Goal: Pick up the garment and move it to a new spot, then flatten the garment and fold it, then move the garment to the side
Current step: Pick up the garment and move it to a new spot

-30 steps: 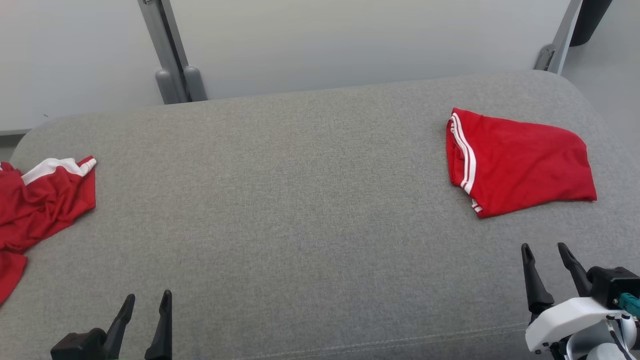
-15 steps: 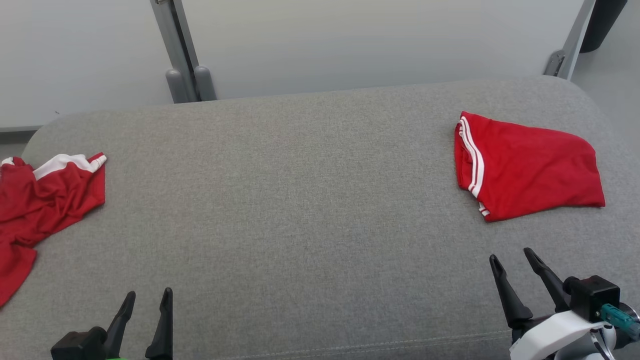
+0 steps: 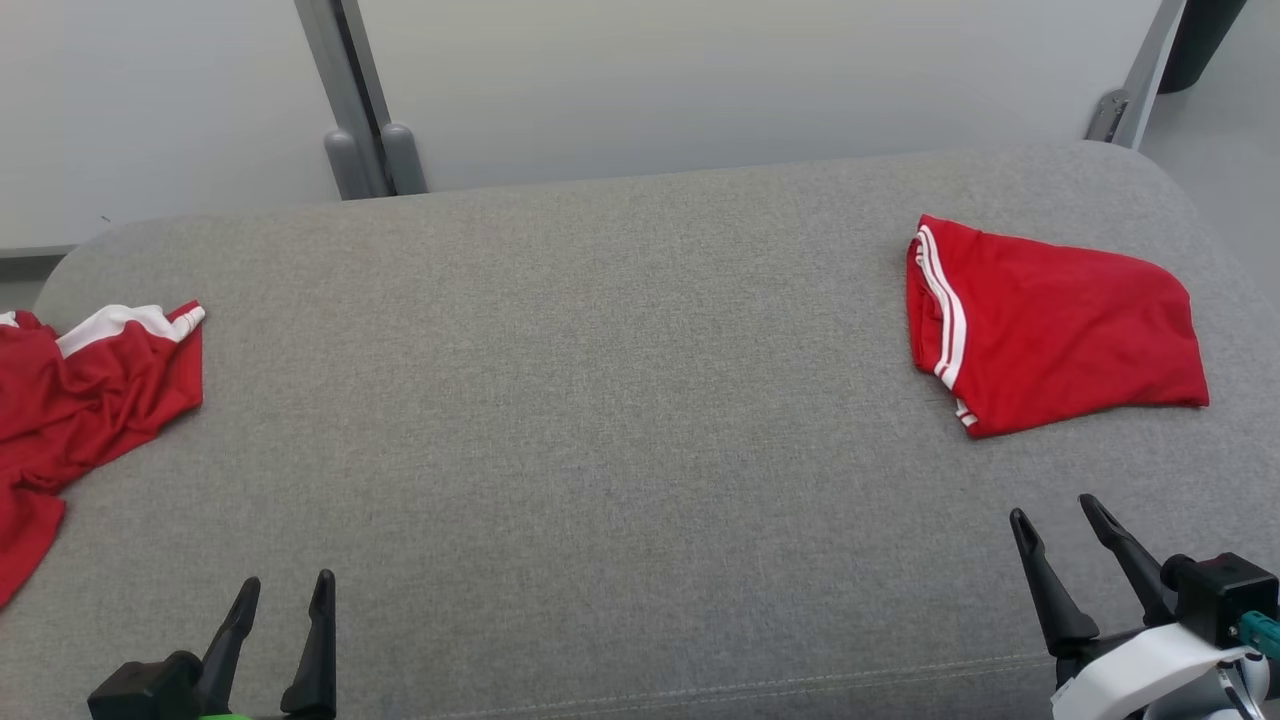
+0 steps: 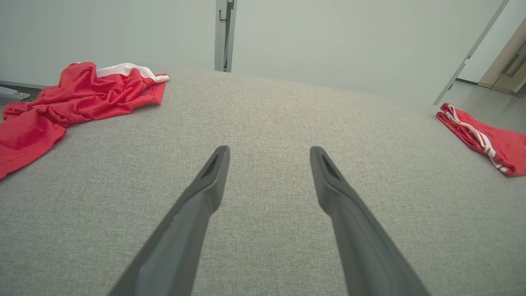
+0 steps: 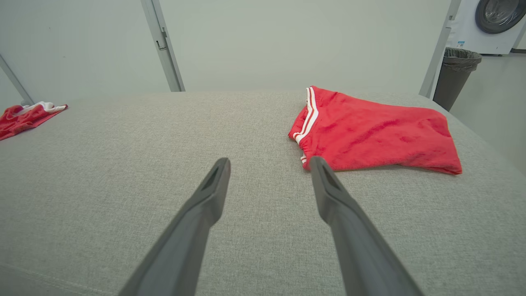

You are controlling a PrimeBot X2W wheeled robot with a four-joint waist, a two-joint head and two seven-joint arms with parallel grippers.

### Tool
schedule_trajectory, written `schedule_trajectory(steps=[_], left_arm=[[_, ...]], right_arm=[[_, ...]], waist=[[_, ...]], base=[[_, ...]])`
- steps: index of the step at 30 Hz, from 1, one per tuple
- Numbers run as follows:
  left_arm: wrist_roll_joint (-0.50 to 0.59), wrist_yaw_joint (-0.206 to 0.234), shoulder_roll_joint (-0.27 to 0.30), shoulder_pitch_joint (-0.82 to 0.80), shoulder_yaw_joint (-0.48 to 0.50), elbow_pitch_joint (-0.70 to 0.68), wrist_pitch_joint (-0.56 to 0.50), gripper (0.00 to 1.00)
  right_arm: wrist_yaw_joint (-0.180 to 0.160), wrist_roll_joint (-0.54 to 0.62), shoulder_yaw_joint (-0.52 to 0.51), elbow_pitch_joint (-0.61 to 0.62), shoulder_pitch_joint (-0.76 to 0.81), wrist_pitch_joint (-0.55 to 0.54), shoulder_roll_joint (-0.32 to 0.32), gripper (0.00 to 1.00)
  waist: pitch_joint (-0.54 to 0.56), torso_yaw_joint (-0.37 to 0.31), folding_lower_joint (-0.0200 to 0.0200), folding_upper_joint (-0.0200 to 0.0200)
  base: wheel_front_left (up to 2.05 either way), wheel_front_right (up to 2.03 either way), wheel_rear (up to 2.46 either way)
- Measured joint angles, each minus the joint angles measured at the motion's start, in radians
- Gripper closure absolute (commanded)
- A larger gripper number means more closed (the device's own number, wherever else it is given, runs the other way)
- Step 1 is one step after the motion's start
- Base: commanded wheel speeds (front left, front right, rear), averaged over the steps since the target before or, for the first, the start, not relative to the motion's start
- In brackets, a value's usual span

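Folded red garment [image 3: 1055, 335] with white stripes lies flat near the right end of the grey upholstered surface [image 3: 600, 400]; a crumpled red garment [image 3: 90, 390] sits at its left edge. My left gripper [image 3: 288, 580] and right gripper [image 3: 1053, 508] sit over the near edge, jaws apart, empty. Behind: pale wall [image 3: 700, 80], bin [image 5: 456, 74], washing machine [image 5: 489, 24].

Nothing legible for you here: no text, brand or number reads in any view. Right wrist view: a small label [image 5: 460, 42] on the white washing machine [image 5: 481, 41], too small to make out.
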State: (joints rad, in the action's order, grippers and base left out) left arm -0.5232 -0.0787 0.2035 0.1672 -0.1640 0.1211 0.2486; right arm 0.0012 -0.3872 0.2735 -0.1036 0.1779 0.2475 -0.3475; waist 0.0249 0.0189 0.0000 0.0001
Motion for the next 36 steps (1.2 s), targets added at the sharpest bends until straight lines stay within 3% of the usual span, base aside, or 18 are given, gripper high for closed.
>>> schedule_trajectory(steps=[14,24,36], left_arm=[[0.027,-0.007,0.000,0.000,-0.005,0.001,0.000,0.00],[0.035,0.005,-0.008,0.002,0.040,-0.006,0.000,0.00],[0.036,0.009,-0.006,0.034,0.058,-0.018,0.000,0.00]], right_arm=[[0.021,0.019,-0.048,0.030,0.016,0.000,0.004,0.00],[0.069,0.038,-0.008,0.027,0.005,0.000,0.016,0.00],[0.078,0.044,-0.013,0.012,-0.015,0.000,0.033,0.00]], waist=[[-0.011,0.060,0.0001,0.0000],[-0.011,0.176,0.0001,0.0000],[-0.007,0.327,0.0000,0.0000]], base=[[0.00,0.00,0.00],[0.00,0.00,0.00],[0.00,0.00,0.00]])
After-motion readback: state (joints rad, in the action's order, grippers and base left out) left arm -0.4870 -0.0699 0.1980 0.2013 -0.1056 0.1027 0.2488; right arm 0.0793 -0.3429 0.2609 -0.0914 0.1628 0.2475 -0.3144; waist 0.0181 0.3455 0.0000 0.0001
